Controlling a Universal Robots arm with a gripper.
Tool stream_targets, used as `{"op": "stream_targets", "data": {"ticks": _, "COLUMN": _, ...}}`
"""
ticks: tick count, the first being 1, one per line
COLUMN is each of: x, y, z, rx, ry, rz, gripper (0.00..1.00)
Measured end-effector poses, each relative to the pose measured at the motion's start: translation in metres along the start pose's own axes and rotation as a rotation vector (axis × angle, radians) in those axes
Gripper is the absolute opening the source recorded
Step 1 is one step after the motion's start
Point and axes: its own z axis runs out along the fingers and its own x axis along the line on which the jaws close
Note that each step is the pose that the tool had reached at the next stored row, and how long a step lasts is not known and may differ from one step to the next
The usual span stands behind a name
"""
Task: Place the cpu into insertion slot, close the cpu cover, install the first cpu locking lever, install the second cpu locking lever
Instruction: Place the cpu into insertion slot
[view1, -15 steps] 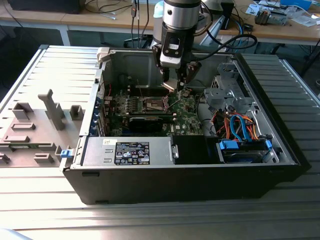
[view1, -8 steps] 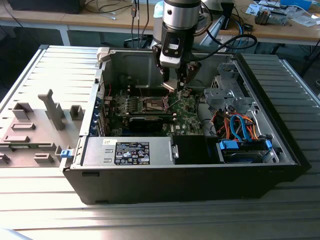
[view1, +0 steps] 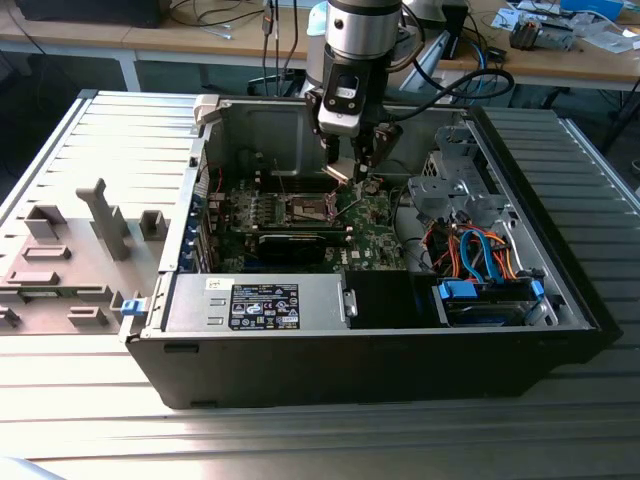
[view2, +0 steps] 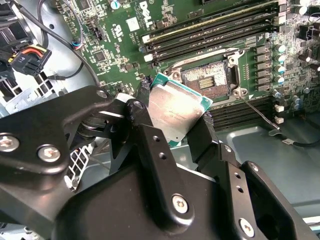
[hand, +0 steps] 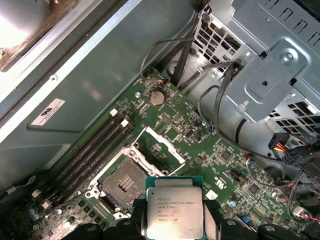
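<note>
The black two-fingered claw (view2: 172, 122) pinches the small flat silver-grey square cpu (view2: 176, 109) by opposite edges, likely leaving its underside free for seating. The dark, metal-edged square insertion slot (view2: 207, 80) lies uncovered just beyond and below the claw.

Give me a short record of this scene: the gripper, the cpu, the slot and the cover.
gripper: gripper shut on the cpu, gripping two opposite edges
cpu: held clear above the board, metal top facing the first wrist view, not seated
slot: slot empty, contact field exposed, beside the held cpu
cover: cover swung open, off the slot
</note>
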Motion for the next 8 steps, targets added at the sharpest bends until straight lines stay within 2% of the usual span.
{"op": "stream_targets", "data": {"ticks": 8, "x": 0.0000, "y": 0.0000, "z": 0.0000, "rx": 0.0024, "ry": -0.0028, "rz": 0.012, "gripper": 0.54}}
